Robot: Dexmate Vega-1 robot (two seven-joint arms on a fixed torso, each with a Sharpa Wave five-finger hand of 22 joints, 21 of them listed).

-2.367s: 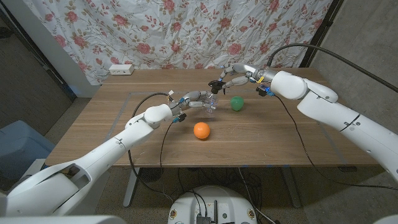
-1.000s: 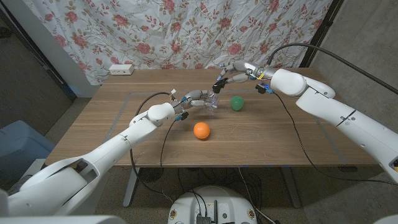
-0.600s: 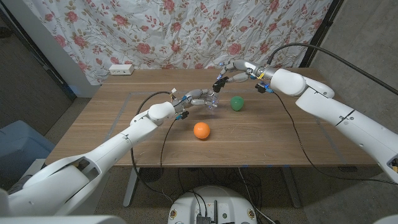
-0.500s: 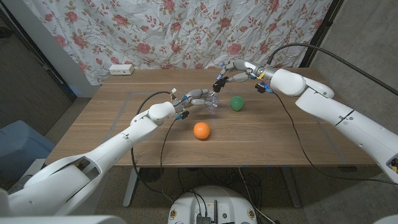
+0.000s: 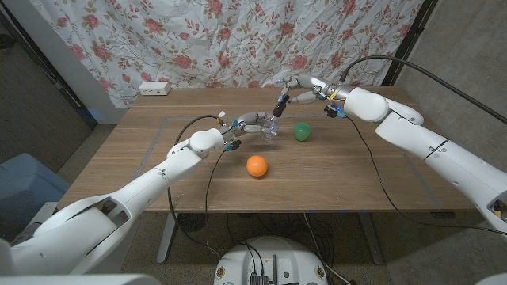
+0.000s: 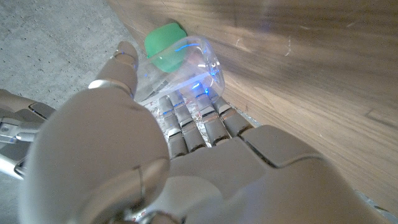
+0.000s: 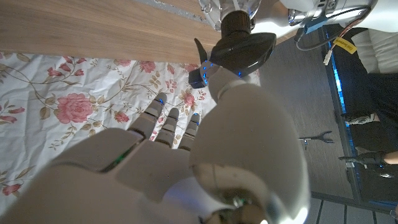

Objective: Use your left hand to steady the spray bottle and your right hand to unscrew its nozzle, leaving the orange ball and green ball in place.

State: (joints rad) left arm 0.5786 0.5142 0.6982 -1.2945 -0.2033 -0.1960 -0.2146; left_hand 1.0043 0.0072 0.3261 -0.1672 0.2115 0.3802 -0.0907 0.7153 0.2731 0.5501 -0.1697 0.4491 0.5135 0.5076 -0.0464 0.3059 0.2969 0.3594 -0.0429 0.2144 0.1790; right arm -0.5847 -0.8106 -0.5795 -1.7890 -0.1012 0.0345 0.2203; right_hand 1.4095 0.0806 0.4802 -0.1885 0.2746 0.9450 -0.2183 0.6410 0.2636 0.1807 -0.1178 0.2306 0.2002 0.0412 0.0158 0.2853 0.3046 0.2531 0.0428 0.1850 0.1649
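While my left hand (image 5: 252,123) grips the clear spray bottle (image 5: 270,129), my right hand (image 5: 295,89) pinches the black nozzle (image 5: 280,104), still on the bottle's neck; both balls sit untouched.

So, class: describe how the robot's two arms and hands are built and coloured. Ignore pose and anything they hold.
Both arms have smooth white rounded shells, and a black cable runs loose along each. The left hand and right hand are grey and silver, with segmented metallic fingers. Small blue lights glow near the fingertips, and coloured connectors sit at the wrists.
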